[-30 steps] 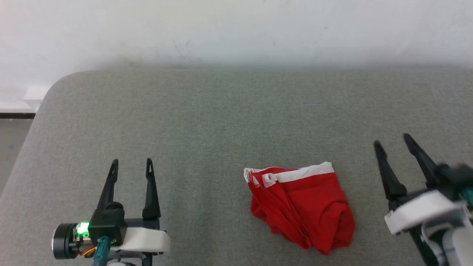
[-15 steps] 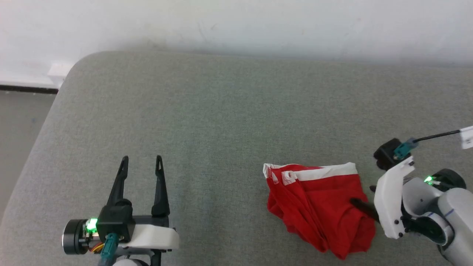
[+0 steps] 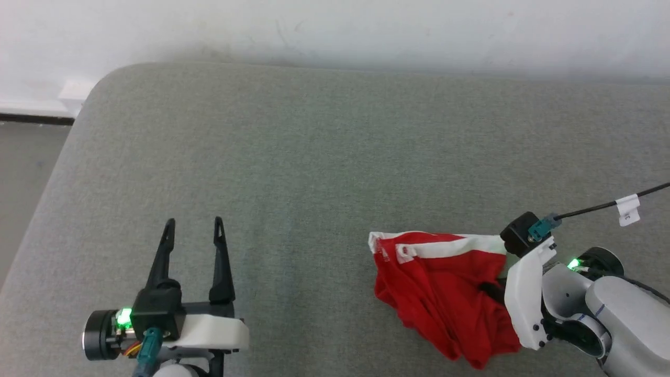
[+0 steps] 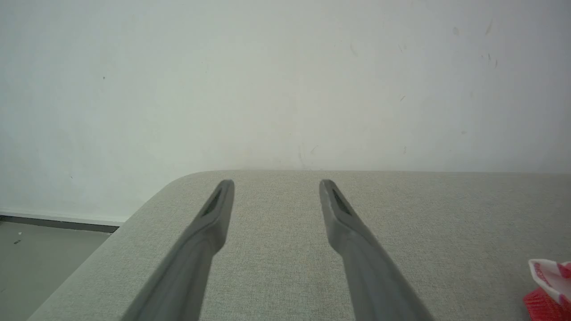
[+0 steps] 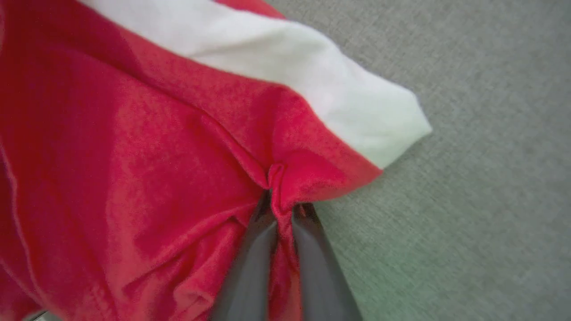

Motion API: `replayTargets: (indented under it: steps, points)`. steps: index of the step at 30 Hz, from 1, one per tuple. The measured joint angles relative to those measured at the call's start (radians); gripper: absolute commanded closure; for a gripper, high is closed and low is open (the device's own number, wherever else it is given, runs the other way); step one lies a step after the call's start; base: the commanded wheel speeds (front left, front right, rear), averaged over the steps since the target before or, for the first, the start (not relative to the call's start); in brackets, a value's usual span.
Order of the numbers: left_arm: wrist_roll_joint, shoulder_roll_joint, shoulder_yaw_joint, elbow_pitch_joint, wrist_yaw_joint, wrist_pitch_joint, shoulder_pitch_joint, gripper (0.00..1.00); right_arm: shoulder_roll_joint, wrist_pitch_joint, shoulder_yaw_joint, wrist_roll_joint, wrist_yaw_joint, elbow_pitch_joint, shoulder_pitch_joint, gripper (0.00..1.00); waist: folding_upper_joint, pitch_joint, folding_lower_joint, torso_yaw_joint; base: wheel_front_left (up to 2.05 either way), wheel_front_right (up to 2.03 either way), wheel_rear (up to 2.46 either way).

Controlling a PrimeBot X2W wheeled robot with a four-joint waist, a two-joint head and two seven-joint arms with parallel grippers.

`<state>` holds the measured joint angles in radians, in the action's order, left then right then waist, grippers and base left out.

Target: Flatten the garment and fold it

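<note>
Locate shorts (image 3: 439, 293) as a crumpled red heap on the right front part of cushion (image 3: 314, 157), with white band (image 3: 455, 245) along the far edge. Read right gripper (image 5: 283, 203) as clamped on a thin pleat of red cloth just beside the band's corner; confirm in the right wrist view, where cloth sits squeezed between both fingers. Read left gripper (image 3: 193, 225) as spread wide and empty, over bare cushion, well apart from shorts.

Treat the step in hand as a lift or drag to open the heap.

Hazards and causes:

- Slip. Thin pinch on soft, smooth-looking fabric. Expect loss of grip under a fast pull. Pull slowly.
- Layer doubt. Cannot tell the count of layers inside the pinch. With several caught, expect the bundle to travel as one lump rather than unfold.
- One-point hold. Expect hanging and twisting about the pinch, not flattening. Bring left gripper to the opposite end of the band before spreading.
- Drag. Woven cushion likely to catch loose folds and roll them under. Lift clear before moving sideways.
- Snag. Fingertips low beside cushion; contact not decidable. Avoid pressing down, to keep upholstery out of the pinch.
</note>
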<state>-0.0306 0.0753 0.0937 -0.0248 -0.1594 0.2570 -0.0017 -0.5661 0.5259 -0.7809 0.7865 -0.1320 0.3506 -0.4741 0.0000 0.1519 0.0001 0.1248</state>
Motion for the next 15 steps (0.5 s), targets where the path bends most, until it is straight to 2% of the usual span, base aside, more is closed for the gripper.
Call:
replayTargets:
  steps: [4, 10, 13, 15]
  points:
    - [0.0, 0.004, -0.023, -0.008, -0.001, 0.0, 0.007, 0.0, -0.026, -0.06, -0.019, 0.004, -0.001, -0.055, -0.019, 1.0, 0.0, -0.009, 0.0, -0.039, 0.0, 0.0, 0.0]
    - [0.006, 0.014, -0.057, -0.041, -0.011, 0.0, 0.027, 0.0, -0.134, -0.051, -0.038, -0.015, -0.001, -0.178, -0.125, 1.0, 0.0, -0.006, 0.0, -0.132, 0.0, 0.0, 0.0]
    - [0.024, 0.016, -0.061, -0.082, -0.03, 0.0, 0.039, 0.0, -0.194, -0.041, -0.052, -0.074, -0.001, -0.187, -0.182, 1.0, 0.0, 0.007, 0.0, -0.188, 0.0, 0.0, 0.0]
    - [0.028, 0.025, -0.069, -0.097, -0.035, 0.0, 0.042, 0.0, -0.212, -0.042, -0.047, -0.09, -0.001, -0.167, -0.216, 1.0, 0.0, 0.021, -0.0001, -0.228, 0.0, 0.0, 0.0]
